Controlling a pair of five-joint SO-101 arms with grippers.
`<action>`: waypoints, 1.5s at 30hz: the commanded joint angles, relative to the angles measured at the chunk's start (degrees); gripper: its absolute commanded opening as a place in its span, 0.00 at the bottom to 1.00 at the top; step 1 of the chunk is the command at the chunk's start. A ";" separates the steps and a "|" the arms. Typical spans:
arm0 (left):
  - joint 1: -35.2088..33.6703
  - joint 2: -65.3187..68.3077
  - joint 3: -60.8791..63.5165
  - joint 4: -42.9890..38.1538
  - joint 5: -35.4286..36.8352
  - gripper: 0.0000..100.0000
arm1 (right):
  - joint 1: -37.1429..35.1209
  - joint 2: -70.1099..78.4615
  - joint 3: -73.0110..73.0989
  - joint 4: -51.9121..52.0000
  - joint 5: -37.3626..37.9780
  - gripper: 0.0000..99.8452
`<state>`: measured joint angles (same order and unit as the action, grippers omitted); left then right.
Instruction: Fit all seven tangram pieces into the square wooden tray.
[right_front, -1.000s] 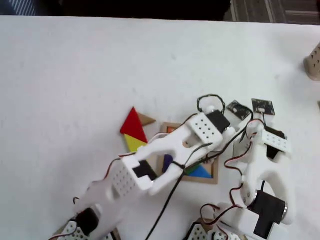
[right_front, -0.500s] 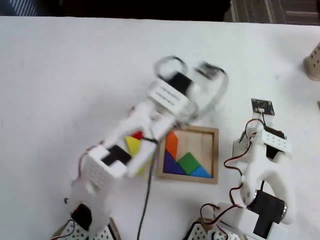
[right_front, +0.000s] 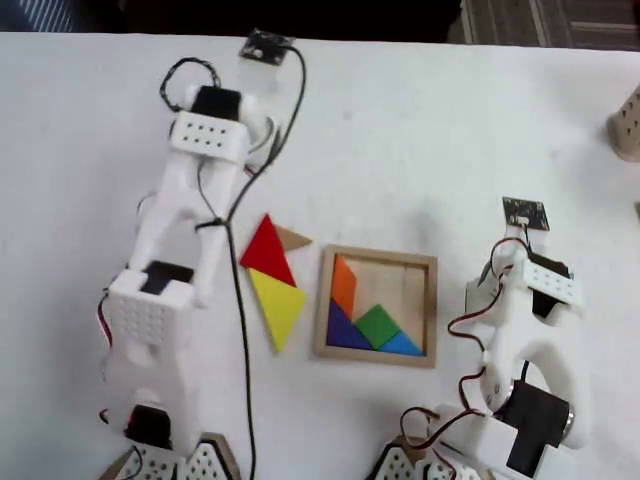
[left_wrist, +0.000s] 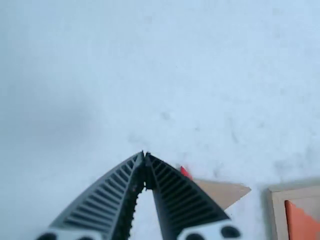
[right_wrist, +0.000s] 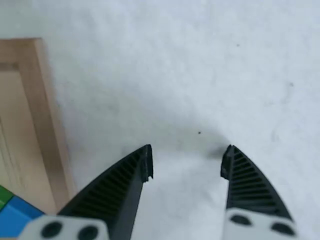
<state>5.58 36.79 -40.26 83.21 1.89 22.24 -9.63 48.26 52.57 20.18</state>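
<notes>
Your left arm (right_front: 180, 230) has swung off the square wooden tray (right_front: 430, 300) toward the table's (right_front: 450, 120) far left corner, left gripper (left_wrist: 144, 156) clenched on nothing. The right gripper (right_wrist: 186, 155) hangs released beside the tray's right rim. The tray holds four pieces (right_front: 376, 325). The red triangle (right_front: 266, 250), yellow triangle (right_front: 277, 305) and tan triangle (right_front: 292, 238) lie just left of it. I'd spread those jaws before descending and take tan first. White tabletop, dark room beyond.

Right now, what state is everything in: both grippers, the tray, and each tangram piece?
Left gripper: shut, empty.
Right gripper: open, empty.
Wooden tray: partly filled.
Orange piece: in tray.
Dark blue piece: in tray.
Green piece: in tray.
Light blue piece: in tray.
Red triangle: outside tray, flat.
Yellow triangle: outside tray, flat.
Tan triangle: outside tray, flat.
</notes>
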 joint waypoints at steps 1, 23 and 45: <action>-1.27 -0.48 -2.46 -0.62 -0.70 0.02 | -0.40 -0.31 -1.05 -0.92 0.09 0.22; 9.19 -0.57 17.14 -7.47 -2.55 0.03 | -0.57 -0.84 0.44 0.13 7.38 0.22; 12.53 -0.75 22.07 -8.70 8.62 0.09 | -0.57 -0.92 0.35 -0.48 8.35 0.22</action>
<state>17.10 36.79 -17.41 72.48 6.90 22.24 -9.63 48.88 52.57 28.00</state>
